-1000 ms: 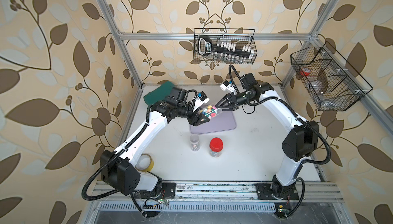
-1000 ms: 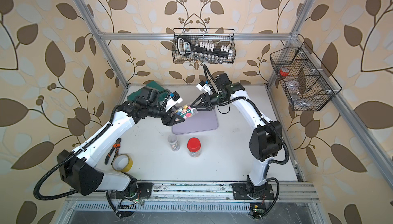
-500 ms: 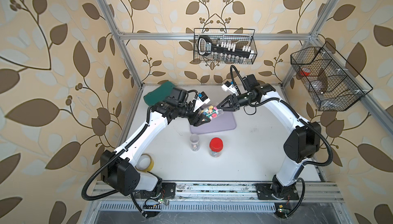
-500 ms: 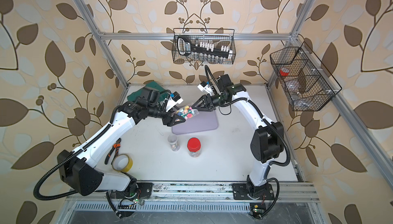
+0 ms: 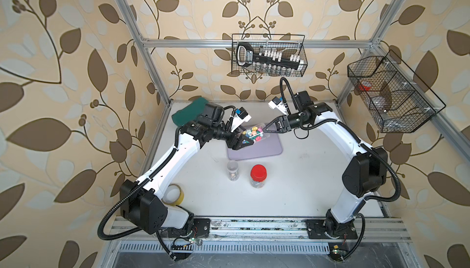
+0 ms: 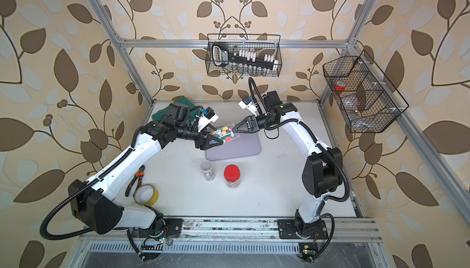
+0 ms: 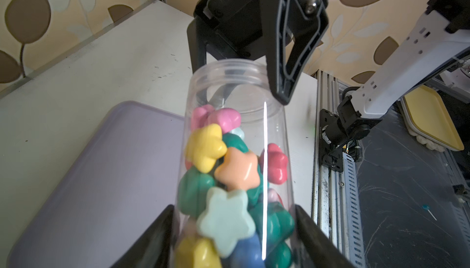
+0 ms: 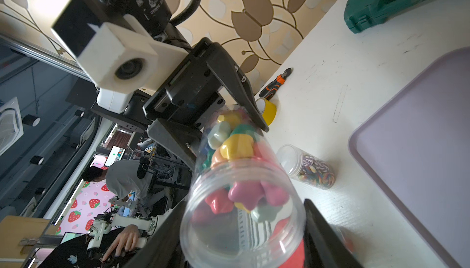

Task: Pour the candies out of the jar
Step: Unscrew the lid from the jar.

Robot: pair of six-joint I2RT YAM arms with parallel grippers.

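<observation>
The clear lidded jar [image 5: 253, 133] lies nearly level in the air above the lilac tray [image 5: 264, 149]. It holds several pastel star-shaped candies [image 7: 236, 170], heaped toward its base, with a few near the mouth [image 8: 244, 193]. My left gripper [image 5: 245, 140] is shut on the jar's base end; in the left wrist view the left gripper [image 7: 234, 207] has its fingers pressed on both sides of the jar. My right gripper [image 5: 265, 130] comes from the opposite side. In the right wrist view the right gripper [image 8: 241, 203] has its jaws against the clear lid, one on each side. No candy lies on the tray.
A small open jar of striped swirl sweets [image 5: 232, 170] and a red-lidded jar [image 5: 258, 176] stand just in front of the tray. A yellow tape roll [image 5: 174, 194] and pliers [image 6: 134, 177] lie front left, and a green case [image 5: 189, 110] sits back left. Wire baskets hang on the back and right walls.
Almost nothing: the jar and both grippers stay in place, and the right arm's elbow has drifted slightly.
</observation>
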